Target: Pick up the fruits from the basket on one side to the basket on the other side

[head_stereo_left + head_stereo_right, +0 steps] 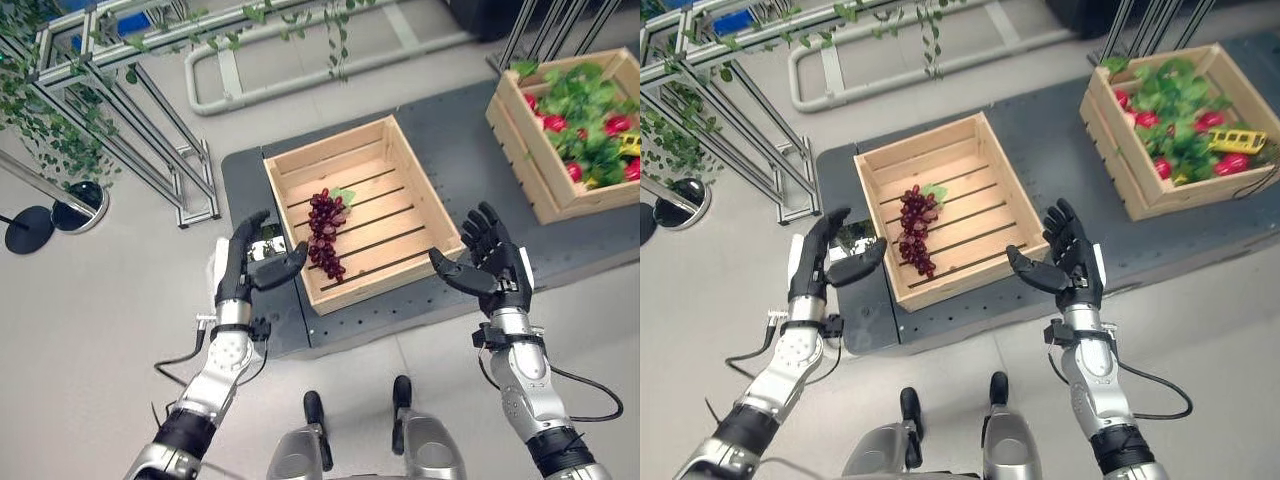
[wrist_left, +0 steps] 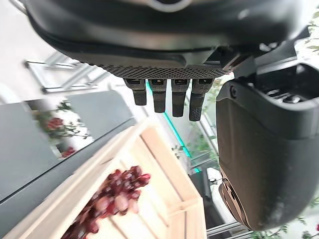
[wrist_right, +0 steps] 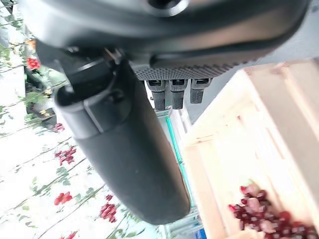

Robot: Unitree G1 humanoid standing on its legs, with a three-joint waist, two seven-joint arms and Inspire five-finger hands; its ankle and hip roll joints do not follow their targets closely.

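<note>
A dark red bunch of grapes (image 1: 325, 232) with a green leaf lies in the near wooden crate (image 1: 396, 140), towards its left side; it also shows as grapes (image 2: 112, 199) and grapes (image 3: 264, 213) in the wrist views. A second wooden crate (image 1: 520, 135) at the far right holds red fruits (image 1: 617, 124), green leaves and a yellow piece (image 1: 1237, 138). My left hand (image 1: 240, 265) hovers open just left of the near crate's front corner, holding nothing. My right hand (image 1: 492, 258) hovers open just right of that crate's front right corner, also holding nothing.
Both crates stand on a low dark grey platform (image 1: 450, 125). Metal frames with hanging green vines (image 1: 110, 90) stand at the back left. A white tube frame (image 1: 300, 60) lies on the floor behind. Round black stand bases (image 1: 55, 215) sit at far left.
</note>
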